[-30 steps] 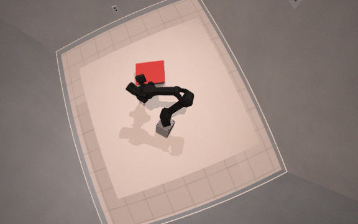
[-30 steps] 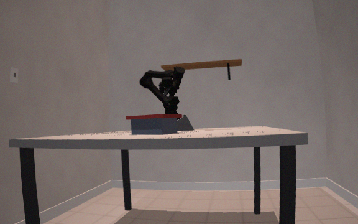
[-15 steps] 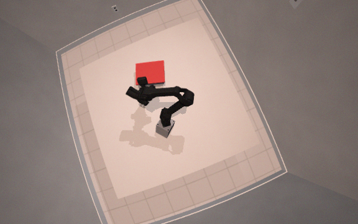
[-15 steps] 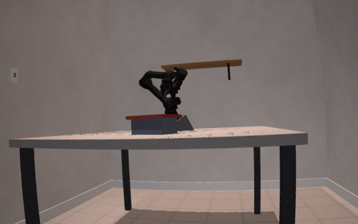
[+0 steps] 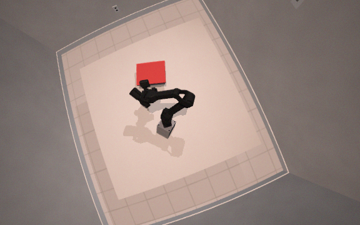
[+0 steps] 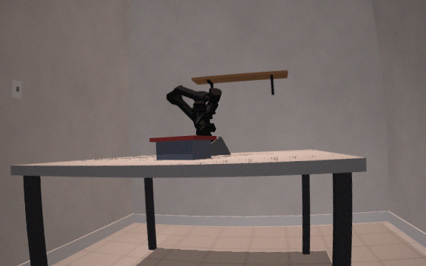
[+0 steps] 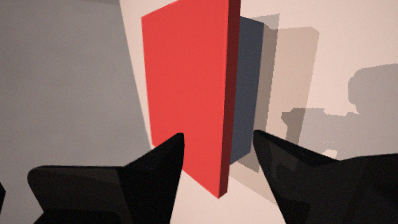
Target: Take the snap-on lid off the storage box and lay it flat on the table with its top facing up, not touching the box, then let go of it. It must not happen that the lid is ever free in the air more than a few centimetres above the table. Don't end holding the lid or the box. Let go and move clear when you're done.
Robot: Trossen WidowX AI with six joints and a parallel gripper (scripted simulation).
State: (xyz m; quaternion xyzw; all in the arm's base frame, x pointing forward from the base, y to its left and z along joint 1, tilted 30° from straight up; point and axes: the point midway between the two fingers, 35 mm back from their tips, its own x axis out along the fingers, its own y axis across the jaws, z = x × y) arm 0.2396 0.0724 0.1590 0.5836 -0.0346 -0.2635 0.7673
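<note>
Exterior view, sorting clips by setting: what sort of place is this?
Probably a bare indoor test room: plain grey walls, a tiled floor, one table carrying the arm and a red-lidded storage box, and a wooden wall shelf.

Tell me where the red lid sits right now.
The red lid is still seated on the blue-grey storage box, on the table beyond the arm's base in the top view. The open gripper straddles its near edge.
</note>
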